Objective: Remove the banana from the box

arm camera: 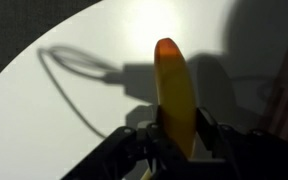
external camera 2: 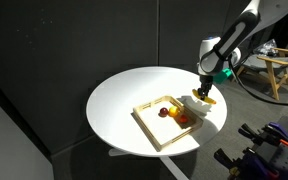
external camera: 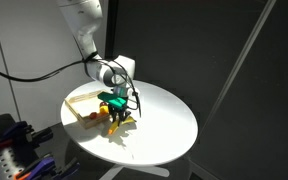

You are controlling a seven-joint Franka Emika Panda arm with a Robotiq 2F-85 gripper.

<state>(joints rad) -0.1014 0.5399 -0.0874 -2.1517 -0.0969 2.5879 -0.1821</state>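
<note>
In the wrist view the tool [arm camera: 177,148] is cut off by the lower edge. Its fingers [arm camera: 210,135], closed partway onto the one banana [arm camera: 174,85], hide the fruit's lower end. The upper tip shows orange against the white desk [arm camera: 64,110]. In both exterior views the banana is only a small yellow blur under the tool, just beside the single box [external camera 2: 147,130], at the corner nearest the arm; it is hard to tell whether it hangs clear of the rim. Inside the box lie three small round items, one dark red, one yellow-orange and one red-orange [external camera 2: 181,118], too small to name.
</note>
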